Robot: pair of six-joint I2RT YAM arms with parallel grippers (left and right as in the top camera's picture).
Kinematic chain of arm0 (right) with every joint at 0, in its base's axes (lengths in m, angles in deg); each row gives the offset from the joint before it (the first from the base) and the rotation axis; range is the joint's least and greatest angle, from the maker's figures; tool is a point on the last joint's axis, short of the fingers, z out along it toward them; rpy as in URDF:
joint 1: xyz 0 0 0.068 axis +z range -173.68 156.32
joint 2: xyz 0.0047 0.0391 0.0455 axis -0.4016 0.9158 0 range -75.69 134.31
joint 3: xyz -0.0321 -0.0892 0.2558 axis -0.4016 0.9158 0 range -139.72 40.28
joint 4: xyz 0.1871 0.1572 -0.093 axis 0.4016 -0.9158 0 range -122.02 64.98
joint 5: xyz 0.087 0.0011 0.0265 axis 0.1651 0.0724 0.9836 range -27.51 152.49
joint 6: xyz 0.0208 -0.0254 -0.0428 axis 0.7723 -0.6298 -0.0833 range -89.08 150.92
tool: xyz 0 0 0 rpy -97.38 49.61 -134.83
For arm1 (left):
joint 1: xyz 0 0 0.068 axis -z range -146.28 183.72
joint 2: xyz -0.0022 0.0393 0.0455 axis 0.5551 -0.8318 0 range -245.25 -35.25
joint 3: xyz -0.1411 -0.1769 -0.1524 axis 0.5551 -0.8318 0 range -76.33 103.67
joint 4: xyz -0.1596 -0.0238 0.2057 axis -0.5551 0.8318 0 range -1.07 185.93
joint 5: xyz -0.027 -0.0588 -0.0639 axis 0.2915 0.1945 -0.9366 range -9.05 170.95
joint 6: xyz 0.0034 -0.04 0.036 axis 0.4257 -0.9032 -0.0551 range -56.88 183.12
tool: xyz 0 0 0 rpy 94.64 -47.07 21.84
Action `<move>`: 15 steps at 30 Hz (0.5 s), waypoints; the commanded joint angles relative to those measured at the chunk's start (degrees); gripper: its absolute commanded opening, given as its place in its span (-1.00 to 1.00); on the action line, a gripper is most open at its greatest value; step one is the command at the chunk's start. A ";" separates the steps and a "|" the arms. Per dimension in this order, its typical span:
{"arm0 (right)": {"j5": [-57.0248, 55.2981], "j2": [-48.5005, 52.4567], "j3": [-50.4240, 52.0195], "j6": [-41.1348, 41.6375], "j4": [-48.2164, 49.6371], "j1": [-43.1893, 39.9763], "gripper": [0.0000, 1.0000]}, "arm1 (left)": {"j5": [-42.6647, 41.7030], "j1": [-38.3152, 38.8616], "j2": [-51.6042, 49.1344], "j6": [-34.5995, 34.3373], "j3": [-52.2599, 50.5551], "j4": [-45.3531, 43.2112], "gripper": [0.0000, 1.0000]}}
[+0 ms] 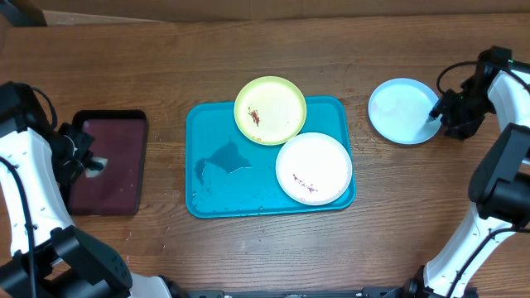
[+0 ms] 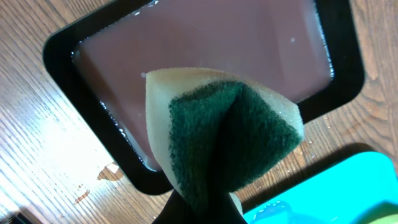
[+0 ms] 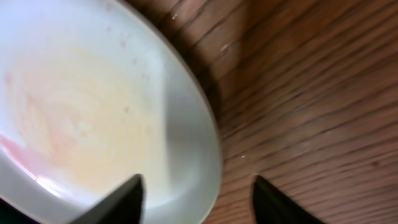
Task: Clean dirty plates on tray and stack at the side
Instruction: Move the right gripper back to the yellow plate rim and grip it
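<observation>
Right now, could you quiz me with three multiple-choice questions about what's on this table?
1. Where is the pale blue plate? A) on the turquoise tray B) on the table, right of the tray C) on another plate
2. How many plates lie on the tray? A) two B) three C) none
3. The left hand is: A) empty B) gripping a plate C) gripping a sponge
Answers: B, bare wood surrounds it; A, the yellow-green plate and the white plate; C, it pinches the folded sponge.

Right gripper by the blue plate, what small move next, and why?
Probably lift the right gripper clear of the pale blue plate: its jaws stand open astride the rim, the plate lies on the table off the tray, and the yellow-green plate shows a smear.
</observation>
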 commanded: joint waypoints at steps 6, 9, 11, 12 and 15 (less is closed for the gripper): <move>19.82 -6.34 -1.79 -8.46 1.79 4.92 0.27 | -7.41 0.11 -0.48 5.99 -4.42 -5.16 -0.91; 19.96 -9.18 -1.79 -9.38 4.37 10.64 0.43 | -10.60 0.13 -0.46 8.68 -4.42 -6.27 -0.92; 19.32 -9.51 -1.79 -9.35 7.41 15.28 0.54 | -12.37 0.13 -0.46 10.49 -4.42 -6.69 -0.91; 18.56 -9.46 -1.73 -9.33 9.09 17.49 0.57 | -12.83 0.13 -0.46 10.86 -4.42 -6.82 -0.91; 12.76 -8.37 -0.90 -9.11 14.29 24.83 0.63 | -13.92 0.13 -0.46 11.87 -4.42 -6.99 -0.91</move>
